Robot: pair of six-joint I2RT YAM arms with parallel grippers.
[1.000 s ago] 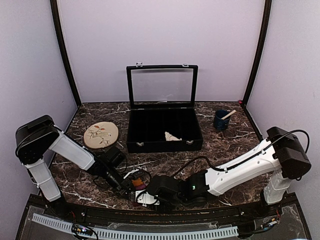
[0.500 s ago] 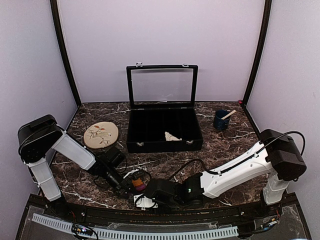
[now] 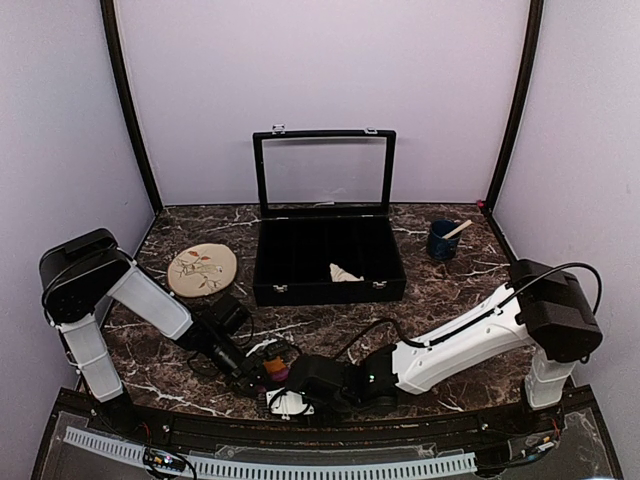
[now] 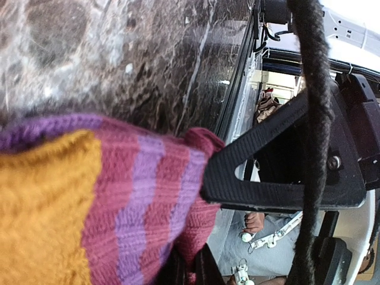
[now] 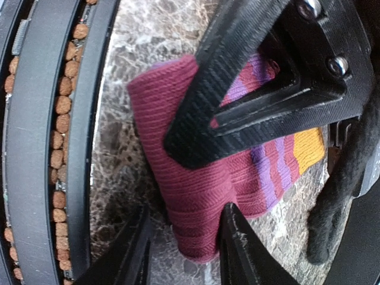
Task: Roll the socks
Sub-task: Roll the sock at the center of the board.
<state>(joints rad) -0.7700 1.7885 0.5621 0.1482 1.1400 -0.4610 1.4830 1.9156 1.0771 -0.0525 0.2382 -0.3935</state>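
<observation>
At the near edge of the bench (image 3: 450,300), a little left of its middle, the maroon sock (image 3: 277,372) lies on the marble. In the top view it is almost wholly hidden beneath the two wrists, and only a spot of orange and maroon shows there.

The left gripper (image 3: 258,376) comes in from the left with its jaws pinched close on the sock. In its own wrist view the maroon sock (image 4: 136,196), striped maroon and purple up to the orange end (image 4: 41,208), fills the lower left, blurred with nearness. Its own fingertips are cut off at the bottom border.

The right gripper (image 5: 185,211) reaches in from the right. Its fingers (image 5: 237,243) stand part way apart astride the folded maroon end; one touches the cloth, while a gap shows beside the other. How many folds the sock has cannot be told. A black braided cable (image 5: 332,219) hangs just beside the orange end.

Toward the far edge stands a black box (image 3: 300,290) with its lid raised. A small cream piece (image 3: 345,272) lies inside, too small to tell what it is. A tan oval mat (image 3: 202,268) lies left of the box. A blue cup (image 3: 440,243) sits near the far right corner with a pale stick in it.
</observation>
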